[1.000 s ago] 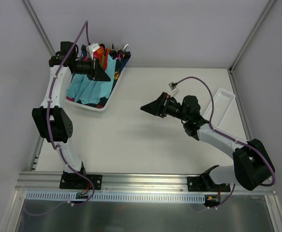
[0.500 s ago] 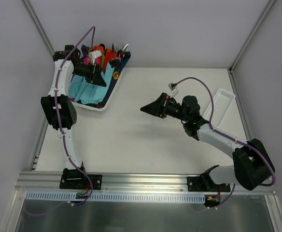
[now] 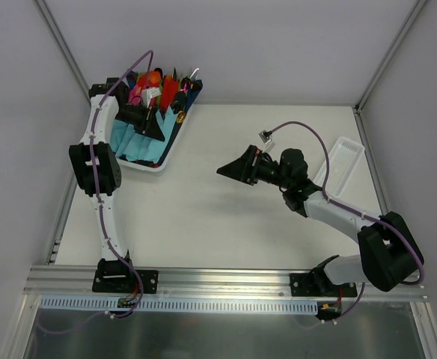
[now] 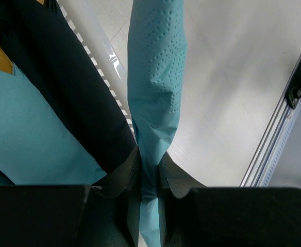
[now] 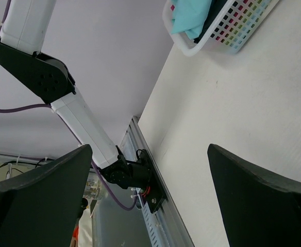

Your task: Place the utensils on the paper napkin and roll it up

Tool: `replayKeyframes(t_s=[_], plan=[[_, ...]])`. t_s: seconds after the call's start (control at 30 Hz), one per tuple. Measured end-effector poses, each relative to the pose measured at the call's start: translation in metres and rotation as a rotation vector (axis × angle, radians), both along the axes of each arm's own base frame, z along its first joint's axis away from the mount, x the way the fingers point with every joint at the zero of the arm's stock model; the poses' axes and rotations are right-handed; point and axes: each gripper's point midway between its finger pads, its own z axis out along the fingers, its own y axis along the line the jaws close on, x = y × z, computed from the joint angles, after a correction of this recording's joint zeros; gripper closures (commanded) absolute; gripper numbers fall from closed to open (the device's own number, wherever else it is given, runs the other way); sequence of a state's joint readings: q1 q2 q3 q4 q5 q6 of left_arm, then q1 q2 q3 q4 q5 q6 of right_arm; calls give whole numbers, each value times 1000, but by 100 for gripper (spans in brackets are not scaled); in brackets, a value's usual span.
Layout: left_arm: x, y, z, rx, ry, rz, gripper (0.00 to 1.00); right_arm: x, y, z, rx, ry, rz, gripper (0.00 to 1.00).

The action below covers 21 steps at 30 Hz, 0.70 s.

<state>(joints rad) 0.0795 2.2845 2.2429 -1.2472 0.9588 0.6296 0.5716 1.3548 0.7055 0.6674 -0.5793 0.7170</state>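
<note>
My left gripper (image 3: 153,127) hangs over the white basket (image 3: 142,167) at the far left, shut on a teal paper napkin (image 4: 155,77). In the left wrist view the napkin runs as a folded strip away from the gripper (image 4: 149,160), above the basket's rim (image 4: 107,60) and the table. More teal sheets (image 3: 132,142) lie in the basket. Slim utensils (image 3: 182,90) stick up at its far end among coloured rolls. My right gripper (image 3: 230,167) hovers open over the middle of the table, nothing between its fingers (image 5: 37,195).
A navy napkin (image 4: 63,87) lies beside the teal sheets in the basket (image 5: 228,31). A white slotted tray (image 3: 342,161) leans at the table's right edge. The left arm's base (image 5: 127,172) and the front rail (image 3: 226,280) bound the near side.
The left arm's elbow has swung down and away from me, and its gripper has shifted slightly nearer over the basket with the napkin. The right gripper opened a little wider; its arm stayed put.
</note>
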Motion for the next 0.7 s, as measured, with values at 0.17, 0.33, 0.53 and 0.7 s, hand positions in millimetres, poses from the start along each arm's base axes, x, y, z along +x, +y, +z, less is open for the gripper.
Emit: replayKeyframes(t_s=[0.17, 0.33, 0.53, 0.7], plan=[[2, 0, -10, -4, 24, 0, 100, 1, 1, -6, -9, 15, 5, 1], [3, -1, -14, -15, 40, 6, 100, 2, 2, -11, -15, 26, 5, 1], [5, -4, -18, -41, 68, 15, 100, 3, 4, -21, -29, 49, 9, 1], [6, -5, -19, -47, 83, 25, 100, 4, 5, -27, -38, 67, 12, 1]])
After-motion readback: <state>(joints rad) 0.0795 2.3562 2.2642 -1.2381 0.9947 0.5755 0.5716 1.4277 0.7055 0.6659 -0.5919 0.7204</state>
